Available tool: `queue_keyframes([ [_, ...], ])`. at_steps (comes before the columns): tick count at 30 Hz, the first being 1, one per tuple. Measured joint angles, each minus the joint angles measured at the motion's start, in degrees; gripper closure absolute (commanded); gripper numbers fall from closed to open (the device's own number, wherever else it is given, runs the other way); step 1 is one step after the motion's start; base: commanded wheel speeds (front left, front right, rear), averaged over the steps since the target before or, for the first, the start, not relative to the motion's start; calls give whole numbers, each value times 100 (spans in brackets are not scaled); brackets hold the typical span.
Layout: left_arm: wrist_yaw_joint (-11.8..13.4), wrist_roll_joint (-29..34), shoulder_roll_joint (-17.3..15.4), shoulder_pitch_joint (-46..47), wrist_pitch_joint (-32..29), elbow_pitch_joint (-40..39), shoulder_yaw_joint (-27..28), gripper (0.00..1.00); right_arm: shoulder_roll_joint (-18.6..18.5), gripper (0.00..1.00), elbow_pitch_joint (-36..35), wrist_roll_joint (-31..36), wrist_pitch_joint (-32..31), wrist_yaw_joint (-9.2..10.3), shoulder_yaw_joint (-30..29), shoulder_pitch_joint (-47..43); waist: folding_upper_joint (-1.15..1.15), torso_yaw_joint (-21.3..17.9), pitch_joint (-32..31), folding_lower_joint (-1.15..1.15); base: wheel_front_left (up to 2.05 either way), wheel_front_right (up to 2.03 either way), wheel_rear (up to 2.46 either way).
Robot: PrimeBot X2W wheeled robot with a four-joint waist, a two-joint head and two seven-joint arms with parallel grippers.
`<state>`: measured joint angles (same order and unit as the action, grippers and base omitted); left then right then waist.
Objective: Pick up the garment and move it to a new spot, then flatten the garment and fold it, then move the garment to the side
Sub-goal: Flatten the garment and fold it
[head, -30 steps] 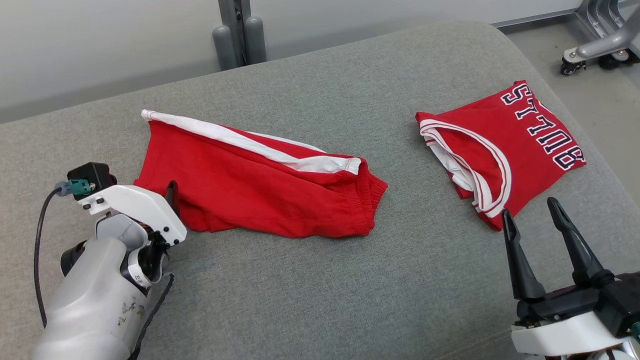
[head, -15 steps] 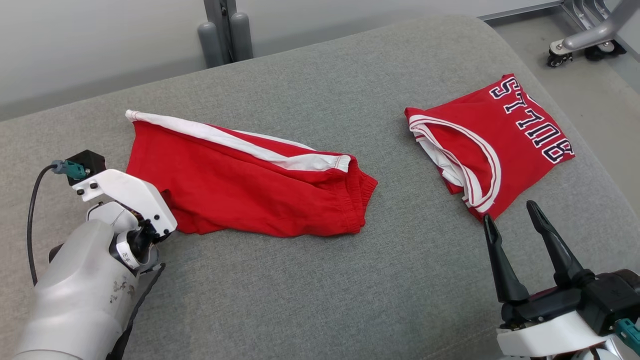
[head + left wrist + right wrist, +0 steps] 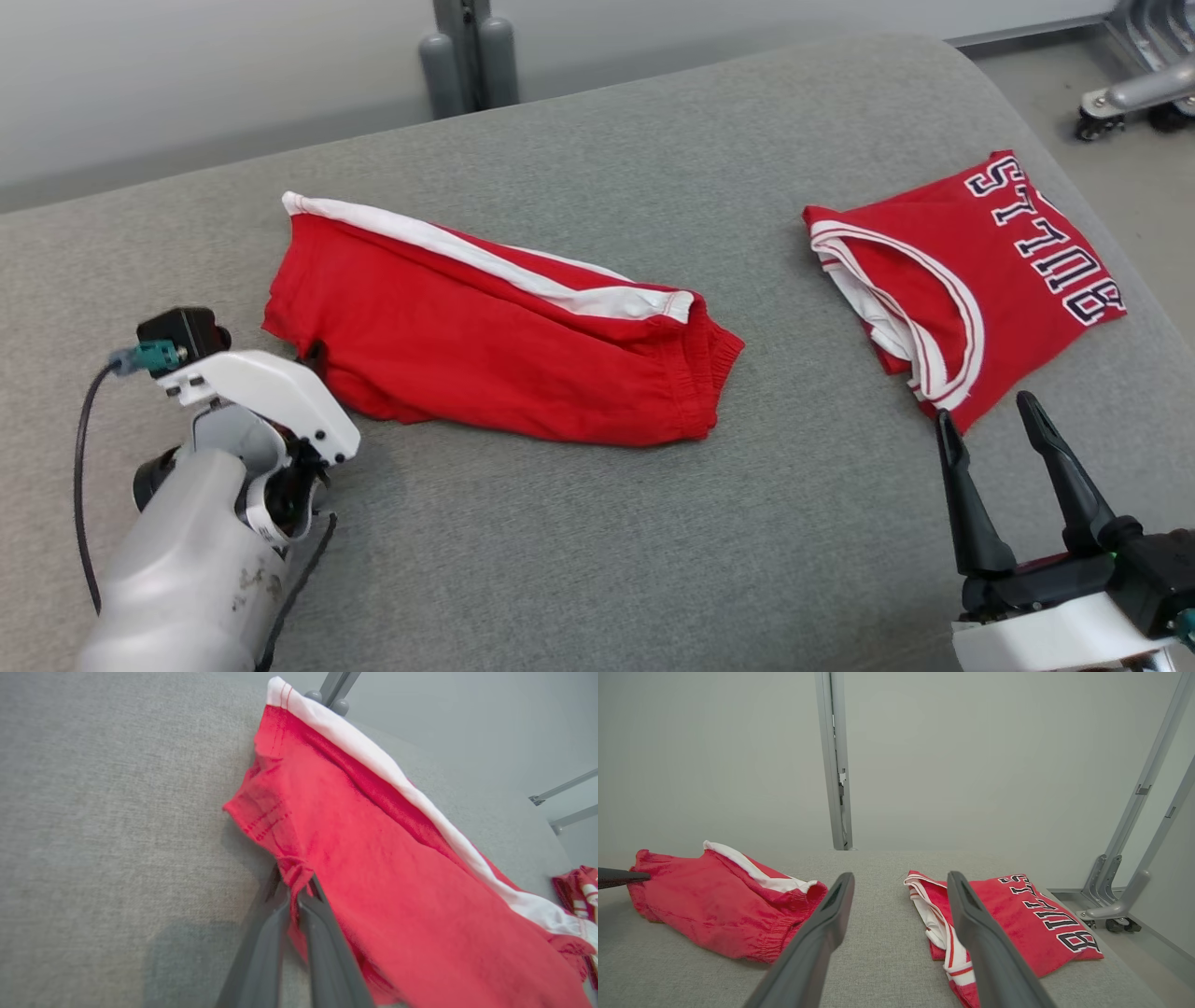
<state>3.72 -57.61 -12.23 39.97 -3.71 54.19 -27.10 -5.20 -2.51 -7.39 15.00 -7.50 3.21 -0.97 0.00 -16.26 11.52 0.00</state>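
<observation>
The left gripper (image 3: 295,882) is clamped on the edge of the red shorts (image 3: 383,858) at its fingertips, while the right gripper (image 3: 986,413) gapes wide, empty.

worktop (image 3: 579,541): a wide padded surface covered with grey woven cloth; its far right corner is rounded.
red shorts (image 3: 485,355): they lie on the left half of the worktop, stretched from left to right. A white stripe runs along the far edge, and the gathered waistband is at the right end.
red jersey (image 3: 980,271): folded, on the worktop to the right of the red shorts and well apart from them. Its trimmed opening faces the shorts, and dark letters are on its far side.
</observation>
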Motion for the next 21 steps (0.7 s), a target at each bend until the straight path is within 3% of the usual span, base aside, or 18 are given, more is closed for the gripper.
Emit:
queue_keyframes([
  [7,121,-51,32,-1187,820,-1235,125,100,-51,0,-40,-1,0,0,-88,-142,0,626,-155,0,0,0,0],
  [11,516,-107,96,-2123,1150,-2306,189,100,-98,0,-55,-8,0,0,-89,-167,0,995,-232,0,0,0,0],
  [14,955,-45,91,-2827,1435,-3136,223,100,-148,0,-44,-37,0,0,-76,-170,0,1245,-264,0,0,0,0],
  [18,1263,7,127,-3521,1506,-4033,142,100,-208,0,-26,-58,0,0,-49,-195,0,1504,-266,0,0,0,0],
  [21,1492,178,47,-3732,1500,-4275,15,100,-229,0,-9,-58,0,0,-12,-193,0,1610,-246,0,0,0,0],
])
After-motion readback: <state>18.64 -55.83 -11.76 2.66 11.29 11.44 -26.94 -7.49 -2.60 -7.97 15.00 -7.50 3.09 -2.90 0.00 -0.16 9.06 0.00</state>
